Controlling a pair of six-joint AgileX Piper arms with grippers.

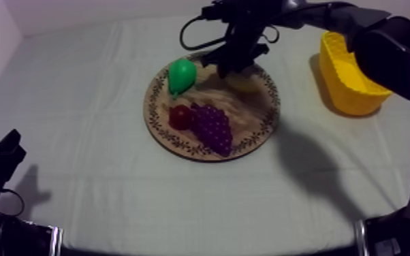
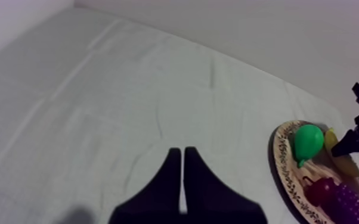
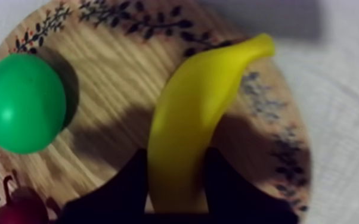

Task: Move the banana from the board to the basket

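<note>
Right pincer (image 3: 176,164) part open round the banana (image 3: 201,107), banana lying on the wooden board (image 3: 113,77) beside the pear (image 3: 21,102), yellow basket (image 1: 347,82) well apart on the surface (image 1: 112,170), left pincer (image 2: 183,154) narrow, holding nothing.

Dim, bluish light; soft broad shadows on cloth (image 1: 99,88), beside basket (image 1: 347,82)

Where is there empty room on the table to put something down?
Bare cloth spreads wide left of the board, and all along the front of it. A narrower bare gap lies between board and yellow basket. The board itself is crowded: pear, small red fruit, grapes, and the banana with the right arm's jaws around it.
</note>
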